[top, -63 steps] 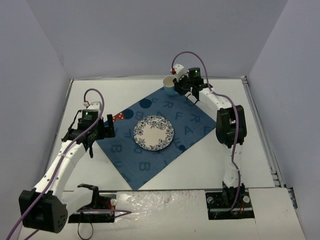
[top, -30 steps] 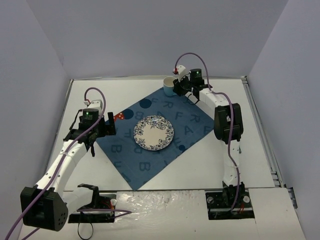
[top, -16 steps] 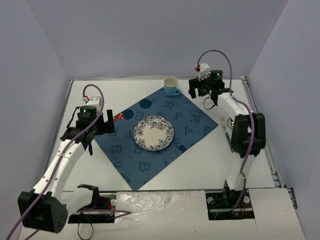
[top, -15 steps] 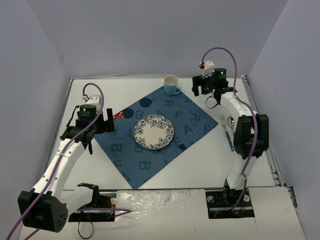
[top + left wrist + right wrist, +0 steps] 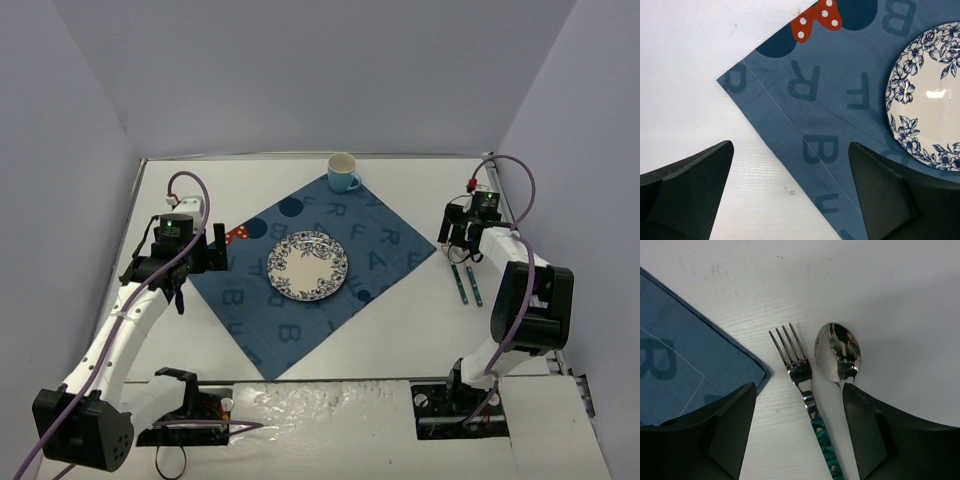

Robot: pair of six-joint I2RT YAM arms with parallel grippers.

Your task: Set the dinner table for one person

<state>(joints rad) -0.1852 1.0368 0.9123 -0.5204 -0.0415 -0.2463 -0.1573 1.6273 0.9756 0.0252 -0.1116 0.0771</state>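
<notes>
The white dinner table (image 5: pixel 400 330) bears a blue lettered placemat (image 5: pixel 385 245) set as a diamond. A white plate with a blue flower pattern (image 5: pixel 308 265) lies on the mat's middle, and a blue mug (image 5: pixel 343 172) stands at its far corner. A fork (image 5: pixel 457 282) and a spoon (image 5: pixel 472 285) with teal handles lie side by side right of the mat. My right gripper (image 5: pixel 462 245) is open just above them. In the right wrist view (image 5: pixel 799 435) its jaws straddle the fork (image 5: pixel 802 375), and the spoon (image 5: pixel 837 352) lies by the right finger. My left gripper (image 5: pixel 218 250) is open and empty over the mat's left corner (image 5: pixel 790 200).
A red dotted bow print (image 5: pixel 816 19) marks the mat near its left corner. The plate's rim (image 5: pixel 905 95) shows at the right of the left wrist view. Grey walls close the table on three sides. Bare white table (image 5: pixel 685 75) lies left of the mat.
</notes>
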